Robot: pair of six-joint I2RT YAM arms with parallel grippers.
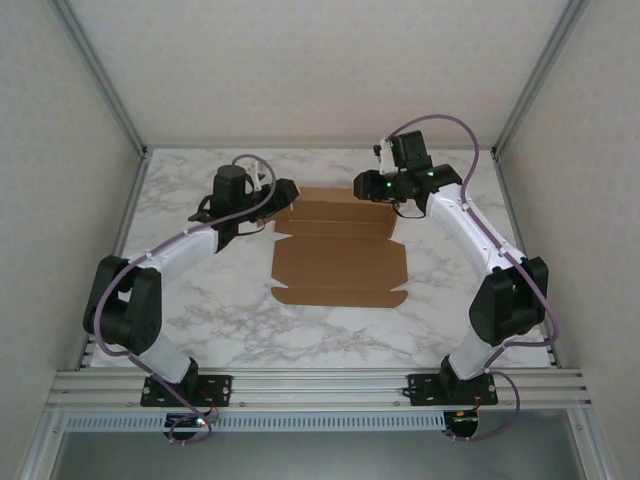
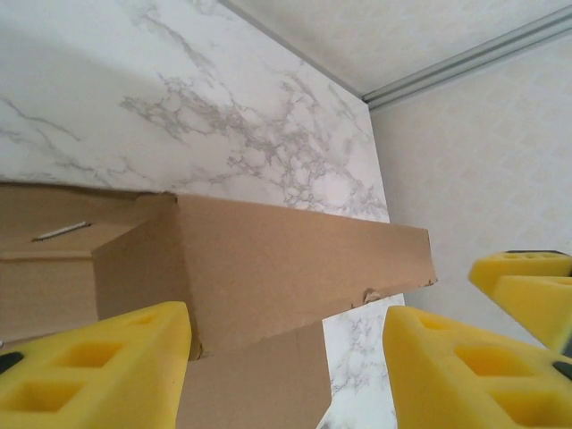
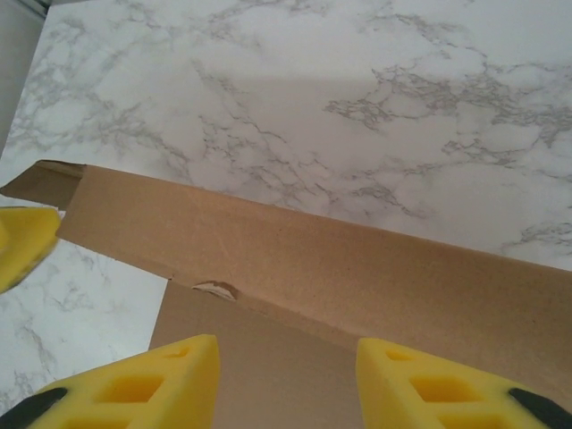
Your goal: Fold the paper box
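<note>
The paper box [image 1: 340, 262] lies partly folded in the middle of the frame on the marble tabletop [image 1: 200, 320]. The left gripper [image 1: 283, 192] sits at its upper-left corner and the right gripper [image 1: 366, 185] at its upper-right. Both have their yellow fingers [image 2: 107, 357] spread, pinching nothing.

A white marble-patterned table [image 1: 200, 320] sits enclosed by pale walls [image 1: 300, 60] and aluminium rails [image 1: 320, 385].
</note>
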